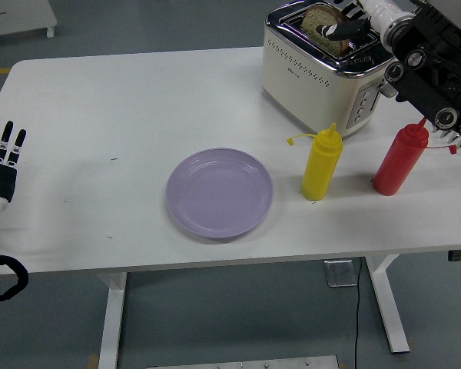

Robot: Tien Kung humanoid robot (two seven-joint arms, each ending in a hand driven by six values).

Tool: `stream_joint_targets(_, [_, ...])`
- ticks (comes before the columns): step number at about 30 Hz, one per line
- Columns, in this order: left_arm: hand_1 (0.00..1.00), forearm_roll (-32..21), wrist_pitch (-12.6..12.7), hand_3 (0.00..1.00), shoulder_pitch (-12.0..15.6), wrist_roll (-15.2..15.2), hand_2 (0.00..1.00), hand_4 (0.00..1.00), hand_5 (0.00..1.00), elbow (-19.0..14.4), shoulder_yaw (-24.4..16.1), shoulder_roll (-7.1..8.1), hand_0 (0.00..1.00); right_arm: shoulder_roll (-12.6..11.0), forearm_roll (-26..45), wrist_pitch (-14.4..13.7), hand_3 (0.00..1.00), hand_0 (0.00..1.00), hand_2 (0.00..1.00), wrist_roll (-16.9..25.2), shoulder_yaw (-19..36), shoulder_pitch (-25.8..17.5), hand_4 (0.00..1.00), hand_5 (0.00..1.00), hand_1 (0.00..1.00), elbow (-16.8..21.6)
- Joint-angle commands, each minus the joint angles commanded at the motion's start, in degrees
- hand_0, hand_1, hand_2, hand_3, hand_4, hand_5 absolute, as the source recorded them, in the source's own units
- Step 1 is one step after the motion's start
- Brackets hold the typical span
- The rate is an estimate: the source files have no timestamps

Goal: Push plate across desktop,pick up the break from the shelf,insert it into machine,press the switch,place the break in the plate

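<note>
A slice of brown bread (316,21) stands in the slot of the cream and chrome toaster (315,77) at the back right. My right hand (346,28) reaches in from the right over the toaster's top and touches the bread; its grip is hidden. The toaster's lever (389,90) sticks out on its right end. A lilac plate (220,192) lies empty near the table's front middle. My left hand (1,150) rests at the left edge, fingers straight, holding nothing.
A yellow squeeze bottle (321,164) and a red squeeze bottle (399,158) stand in front of the toaster, right of the plate. My right forearm (434,65) hangs just above the red bottle. No shelf is in view.
</note>
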Motion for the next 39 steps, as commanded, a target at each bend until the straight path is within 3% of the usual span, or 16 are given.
stream_joint_targets(4, [0.869, 0.0, 0.0, 0.82, -0.1, 0.0, 0.929, 0.621, 0.998, 0.0, 0.1, -0.01, 0.828, 0.8, -0.7, -0.5, 0.757, 0.542, 0.654, 0.0, -1.4, 0.6, 0.761, 0.369, 0.615, -1.1])
stream_joint_targets(5, [0.869, 0.0, 0.0, 0.82, -0.1, 0.0, 0.929, 0.621, 0.998, 0.0, 0.1, -0.01, 0.828, 1.0, -0.8, -0.6, 0.728, 0.471, 0.621, 0.0, -1.7, 0.8, 0.742, 0.35, 0.563, -1.4])
stream_joint_targets(10, [0.869, 0.0, 0.0, 0.82, -0.1, 0.0, 0.929, 0.621, 0.998, 0.1, 0.2, -0.03, 0.828, 1.5, -1.7, -0.8, 0.728, 0.471, 0.621, -0.1, -3.1, 1.3, 0.742, 0.35, 0.563, -2.2])
stream_joint_targets(11, [0.869, 0.0, 0.0, 0.819, -0.1, 0.0, 0.929, 0.621, 0.998, 0.1, 0.2, -0.03, 0.828, 1.6, -2.1, -0.9, 0.693, 0.409, 0.592, -0.2, -3.3, 1.3, 0.711, 0.318, 0.515, -2.2])
stream_joint_targets(16, [0.869, -0.1, 0.0, 0.819, -0.1, -0.1, 0.929, 0.621, 0.998, 0.1, 0.3, -0.02, 0.828, 2.1, -4.4, -2.8, 0.693, 0.409, 0.592, -0.6, -4.5, 1.5, 0.711, 0.318, 0.515, -2.3])
stream_joint_targets(17, [0.871, -0.1, 0.0, 0.82, -0.1, -0.1, 0.928, 0.621, 0.998, 0.1, 0.3, -0.02, 0.829, 2.2, -4.9, -3.2, 0.59, 0.318, 0.514, -0.6, -4.6, 1.6, 0.56, 0.132, 0.422, -2.3])
stream_joint_targets(22, [0.871, -0.1, 0.0, 0.82, -0.2, -0.1, 0.928, 0.621, 0.998, 0.1, 0.4, -0.02, 0.829, 2.6, -7.4, -4.4, 0.59, 0.318, 0.514, -0.8, -5.6, 1.8, 0.56, 0.132, 0.422, -2.4])
stream_joint_targets(23, [0.869, -0.1, 0.0, 0.819, -0.2, -0.1, 0.929, 0.621, 0.998, 0.1, 0.4, -0.02, 0.828, 2.7, -8.0, -4.5, 0.553, 0.256, 0.494, -0.8, -5.8, 1.9, 0.515, 0.091, 0.4, -2.4])
stream_joint_targets(25, [0.869, -0.1, 0.0, 0.819, -0.2, -0.1, 0.929, 0.621, 0.998, 0.2, 0.4, -0.02, 0.828, 2.8, -8.8, -4.6, 0.553, 0.256, 0.494, -0.8, -6.2, 1.9, 0.515, 0.091, 0.4, -2.4])
stream_joint_targets(39, [0.869, -0.1, 0.0, 0.818, -0.3, -0.1, 0.928, 0.62, 0.998, 0.2, 0.3, 0.06, 0.827, 2.0, -13.1, -3.2, 0.538, 0.217, 0.478, -0.8, -6.9, 2.4, 0.475, 0.049, 0.376, -0.8])
